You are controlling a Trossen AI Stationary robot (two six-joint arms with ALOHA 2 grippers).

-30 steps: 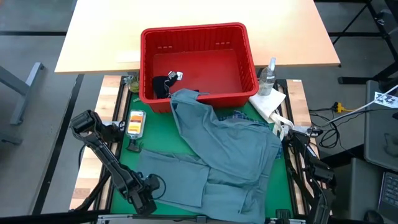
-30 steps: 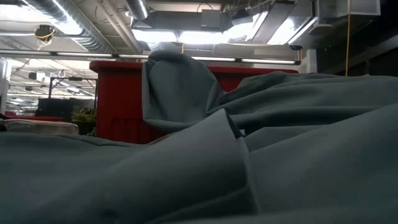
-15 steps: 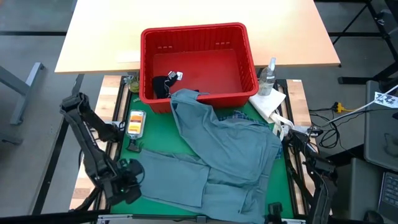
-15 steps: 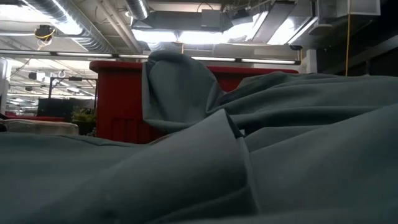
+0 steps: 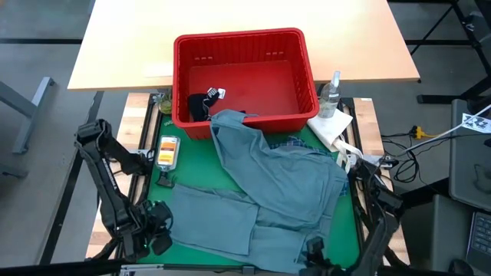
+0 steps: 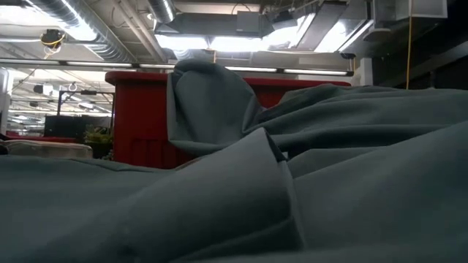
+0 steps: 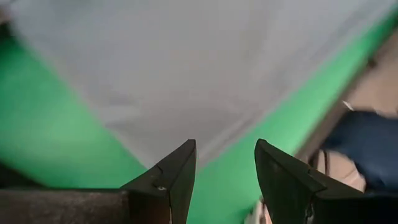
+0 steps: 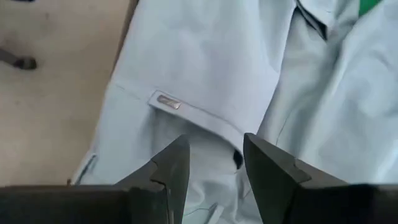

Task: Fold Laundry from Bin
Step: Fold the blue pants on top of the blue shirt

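We see a big grey-blue shirt spread on the green mat, with both grippers low at the near edge and holding nothing.

On the left, the left gripper (image 5: 157,234) sits low by the near left corner of the green mat (image 5: 196,165), just beside the edge of the grey-blue garment (image 5: 268,188), and its two fingers (image 7: 171,177) stand apart with only mat and cloth past them. In the middle, the garment lies open and crumpled on the mat, and one part of it hangs over the near wall of the red bin (image 5: 242,46). Inside the bin lies a small dark navy piece (image 5: 201,103). A bit of blue plaid (image 5: 295,142) peeks out under the grey-blue cloth. On the right, the right gripper (image 5: 314,249) sits over the near edge of the garment, its fingers (image 8: 171,168) open above the cloth, gripping nothing.
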